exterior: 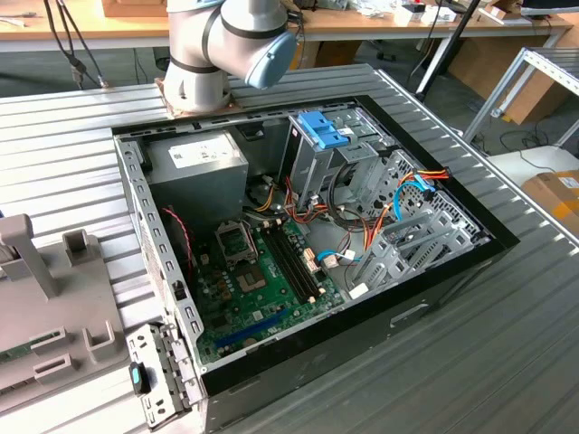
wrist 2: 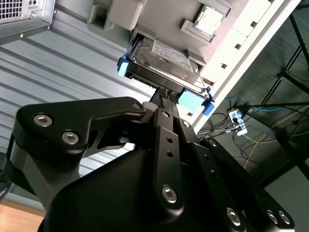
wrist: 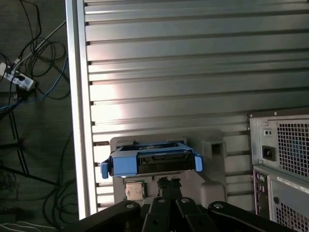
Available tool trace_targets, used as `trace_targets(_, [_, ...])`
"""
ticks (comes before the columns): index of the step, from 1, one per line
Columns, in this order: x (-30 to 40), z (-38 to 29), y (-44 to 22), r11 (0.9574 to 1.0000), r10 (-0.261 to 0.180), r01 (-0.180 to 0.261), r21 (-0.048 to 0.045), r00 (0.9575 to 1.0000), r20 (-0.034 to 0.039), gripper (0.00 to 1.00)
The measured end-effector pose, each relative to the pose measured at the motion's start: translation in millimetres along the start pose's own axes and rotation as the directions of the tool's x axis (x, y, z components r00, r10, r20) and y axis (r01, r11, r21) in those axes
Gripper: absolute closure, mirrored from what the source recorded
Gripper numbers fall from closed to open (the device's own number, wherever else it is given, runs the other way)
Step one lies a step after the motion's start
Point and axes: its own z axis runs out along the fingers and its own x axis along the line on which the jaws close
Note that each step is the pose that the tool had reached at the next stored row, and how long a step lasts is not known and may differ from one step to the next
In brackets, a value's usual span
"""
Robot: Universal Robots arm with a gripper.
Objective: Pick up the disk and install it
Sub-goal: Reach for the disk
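Disk (wrist 2: 166, 60) is seen standing on its edge in a grey holder (wrist: 215, 164) on the ribbed metal table (wrist: 193, 72), close to the table edge, not installed. White label (wrist 2: 169, 50) is faced sideways, and blue rails (wrist 2: 190, 100) are fitted at its sides. Gripper (wrist 2: 162, 95) is lined up with the disk's near end in both wrist views. Claw is drawn closed, tips brought together right at that end. Whether the edge is actually touched cannot be told. Small square silver chip (wrist: 134, 190) is seated in the same holder, just beside the disk. In the exterior view, the computer case (exterior: 380, 325) is laid open on the table with the board (exterior: 258, 271) exposed. Power-supply box (exterior: 199, 158) is mounted in the far corner toward the exterior view's left. Drive cage topped by a blue latch (exterior: 321, 128) is stood beside it, toward the exterior view's right. Arm (exterior: 226, 41) is based behind the case.
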Motion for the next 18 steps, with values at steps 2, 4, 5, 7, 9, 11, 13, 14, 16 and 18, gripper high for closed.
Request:
trace_targets(2, [0.3, -0.1, 0.0, 1.0000, 0.000, 0.000, 0.0001, 1.0000, -0.0001, 0.89])
trace_targets(4, [5.6, 0.0, 3.6, 1.0000, 0.000, 0.000, 0.0000, 1.0000, -0.0001, 0.89])
trace_targets(5, [8.9, -0.1, 3.5, 1.0000, 0.000, 0.000, 0.0001, 1.0000, -0.0001, 0.89])
trace_targets(7, [11.4, -0.2, 3.3, 1.0000, 0.000, 0.000, 0.0001, 1.0000, 0.0000, 0.89])
trace_targets(9, [11.4, -0.2, 3.3, 1.0000, 0.000, 0.000, 0.0000, 1.0000, 0.0000, 0.89])
trace_targets(11, [11.5, -0.1, 3.3, 1.0000, 0.000, 0.000, 0.0000, 1.0000, 0.0000, 0.89])
trace_targets(13, [11.8, -0.2, 3.3, 1.0000, 0.000, 0.000, 0.0000, 1.0000, 0.0000, 0.89])
trace_targets(14, [12.1, -0.2, 3.2, 1.0000, 0.000, 0.000, 0.0001, 1.0000, -0.0001, 0.89])
trace_targets(16, [14.5, -0.3, 3.1, 1.0000, 0.000, 0.000, 0.0000, 1.0000, 0.0000, 0.89])
trace_targets(18, [17.7, -0.3, 3.0, 1.0000, 0.000, 0.000, 0.0000, 1.0000, 0.0000, 0.89])
